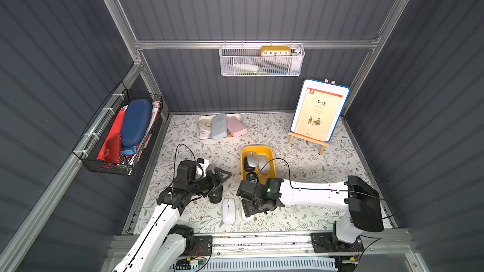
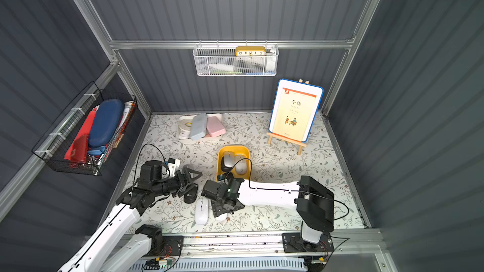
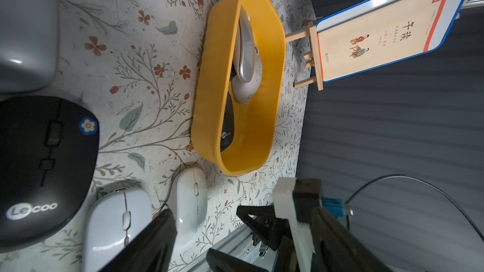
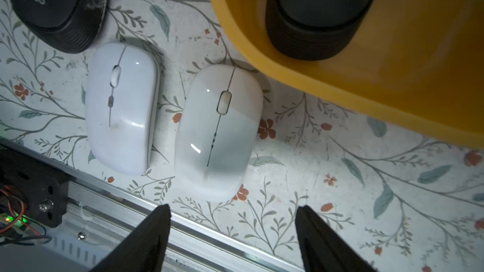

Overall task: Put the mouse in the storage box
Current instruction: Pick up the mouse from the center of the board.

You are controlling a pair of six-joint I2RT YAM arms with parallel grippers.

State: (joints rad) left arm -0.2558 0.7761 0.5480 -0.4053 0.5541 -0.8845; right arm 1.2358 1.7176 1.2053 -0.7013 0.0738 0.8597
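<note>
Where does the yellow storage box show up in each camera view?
In both top views: storage box just below centre.
Left wrist: whole storage box, easel behind it.
Right wrist: only its near end, black mouse inside.
Shared landmark: the slim white mouse lying outside the box's near end.

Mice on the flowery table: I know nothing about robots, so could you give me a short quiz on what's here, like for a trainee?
1. True or false: the right gripper is clamping a mouse.
2. The storage box is: A yellow, B white, C black.
3. How many white mice lie side by side outside it, near the right gripper?
Key: 1 false, its jaws stand open and empty. 2 A. 3 two, the slimmer white mouse and the rounder white mouse.
</note>
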